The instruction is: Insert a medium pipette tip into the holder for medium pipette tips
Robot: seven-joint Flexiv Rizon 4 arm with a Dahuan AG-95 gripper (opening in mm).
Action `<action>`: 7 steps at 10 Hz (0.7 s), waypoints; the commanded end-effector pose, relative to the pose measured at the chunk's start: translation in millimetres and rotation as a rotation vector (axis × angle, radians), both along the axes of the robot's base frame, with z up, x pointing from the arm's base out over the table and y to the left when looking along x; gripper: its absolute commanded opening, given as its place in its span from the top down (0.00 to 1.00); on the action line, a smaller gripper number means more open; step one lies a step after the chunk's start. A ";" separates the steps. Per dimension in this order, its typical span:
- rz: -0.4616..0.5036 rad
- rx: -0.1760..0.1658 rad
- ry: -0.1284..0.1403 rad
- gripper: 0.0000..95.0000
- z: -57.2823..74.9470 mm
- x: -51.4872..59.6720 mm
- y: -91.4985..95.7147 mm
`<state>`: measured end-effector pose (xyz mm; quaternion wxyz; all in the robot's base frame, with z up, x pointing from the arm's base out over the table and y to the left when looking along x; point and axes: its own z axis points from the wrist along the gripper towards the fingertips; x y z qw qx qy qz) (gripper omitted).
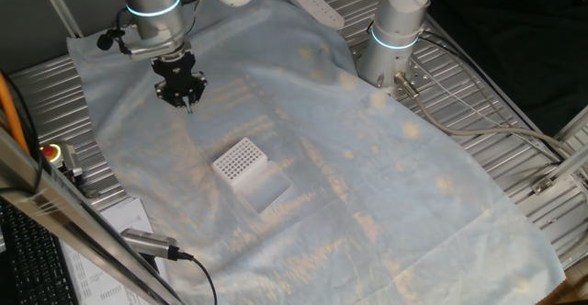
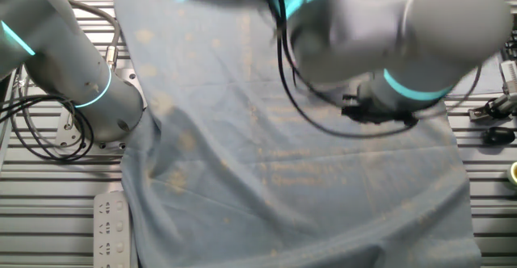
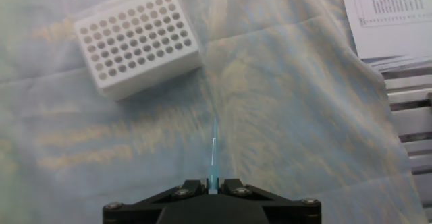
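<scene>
The holder [image 1: 241,163] is a small white rack with a grid of dark holes, lying on the pale blue cloth; it sits at the upper left in the hand view [image 3: 138,40]. My gripper [image 1: 186,100] hangs above the cloth, up and left of the holder, apart from it. In the hand view my gripper [image 3: 213,183] is shut on the medium pipette tip [image 3: 213,156], a thin pale blue sliver that points forward from between the jaws. In the other fixed view the arm blocks part of the gripper, and all of the tip and the holder.
A second arm's base [image 1: 390,39] stands at the back right. A white power strip [image 1: 317,6] lies at the back. Printed paper [image 3: 391,21] lies beside the cloth. Metal grating [image 1: 514,112] with cables surrounds the cloth.
</scene>
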<state>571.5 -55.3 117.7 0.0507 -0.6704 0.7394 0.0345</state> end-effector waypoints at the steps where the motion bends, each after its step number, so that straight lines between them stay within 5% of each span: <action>1: -0.007 -0.063 0.025 1.00 15.8 -4.9 10.1; 3: 0.012 -0.128 0.030 1.00 15.8 -4.9 10.1; 6: 0.081 -0.144 0.026 1.00 15.8 -4.9 10.1; 7: 0.072 -0.174 0.020 1.00 15.8 -4.9 10.1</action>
